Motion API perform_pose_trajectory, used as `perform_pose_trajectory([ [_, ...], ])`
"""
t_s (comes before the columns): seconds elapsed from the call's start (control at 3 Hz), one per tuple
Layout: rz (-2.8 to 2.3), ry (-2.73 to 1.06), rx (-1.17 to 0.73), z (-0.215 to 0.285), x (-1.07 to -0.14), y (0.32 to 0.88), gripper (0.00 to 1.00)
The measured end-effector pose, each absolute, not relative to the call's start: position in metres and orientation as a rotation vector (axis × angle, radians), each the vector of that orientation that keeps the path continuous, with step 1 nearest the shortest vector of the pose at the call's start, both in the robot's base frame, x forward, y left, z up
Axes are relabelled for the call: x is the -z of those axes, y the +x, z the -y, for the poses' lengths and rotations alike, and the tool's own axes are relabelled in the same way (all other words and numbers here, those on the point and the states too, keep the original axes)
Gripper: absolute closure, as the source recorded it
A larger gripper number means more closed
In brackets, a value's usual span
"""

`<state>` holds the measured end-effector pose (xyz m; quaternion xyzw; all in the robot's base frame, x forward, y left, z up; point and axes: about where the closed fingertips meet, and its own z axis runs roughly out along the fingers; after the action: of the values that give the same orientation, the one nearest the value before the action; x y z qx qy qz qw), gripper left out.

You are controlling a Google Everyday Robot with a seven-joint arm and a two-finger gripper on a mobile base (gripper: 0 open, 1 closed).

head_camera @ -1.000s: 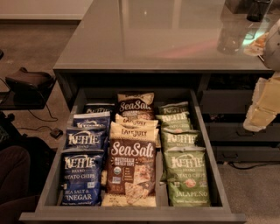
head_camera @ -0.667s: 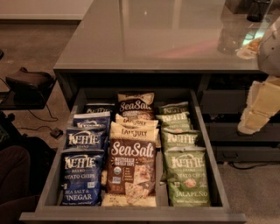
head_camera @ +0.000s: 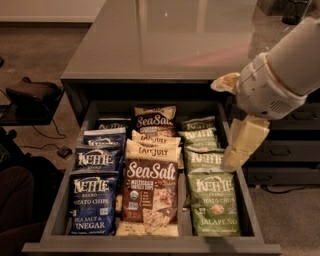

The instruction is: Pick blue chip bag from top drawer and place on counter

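The top drawer [head_camera: 150, 247] stands open below the grey counter [head_camera: 165, 45]. Its left column holds several blue Kettle chip bags; the front one [head_camera: 94, 205] reads sea salt and vinegar, with more blue bags [head_camera: 100, 159] behind it. My gripper [head_camera: 241, 147] hangs from the white wrist [head_camera: 270, 87] at the right, above the drawer's right edge and the green bags. It is well to the right of the blue bags and holds nothing that I can see.
Brown Sea Salt bags [head_camera: 150, 190] fill the middle column and green jalapeño bags [head_camera: 212, 205] the right column. Dark objects stand on the counter's far right [head_camera: 295, 10]. A dark item with cables lies on the floor at left [head_camera: 30, 95].
My arm has moved left and down from the right edge of the view, so the gripper now hangs over the drawer's right side. The bags have not moved.
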<state>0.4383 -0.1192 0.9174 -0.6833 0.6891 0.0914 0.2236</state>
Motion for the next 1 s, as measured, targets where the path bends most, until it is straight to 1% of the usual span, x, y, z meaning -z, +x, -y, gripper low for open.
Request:
perform_pose_trajectory([
  [0.33,-1.759,-1.952,-0.368,0.065,-0.904,0.437,0.0],
  [0.67,-1.663,-1.993,-0.441,0.011,-0.884,0.444,0.0],
  [1.0,-1.619,-1.998,-0.471,-0.038,-0.864,0.461,0.0],
])
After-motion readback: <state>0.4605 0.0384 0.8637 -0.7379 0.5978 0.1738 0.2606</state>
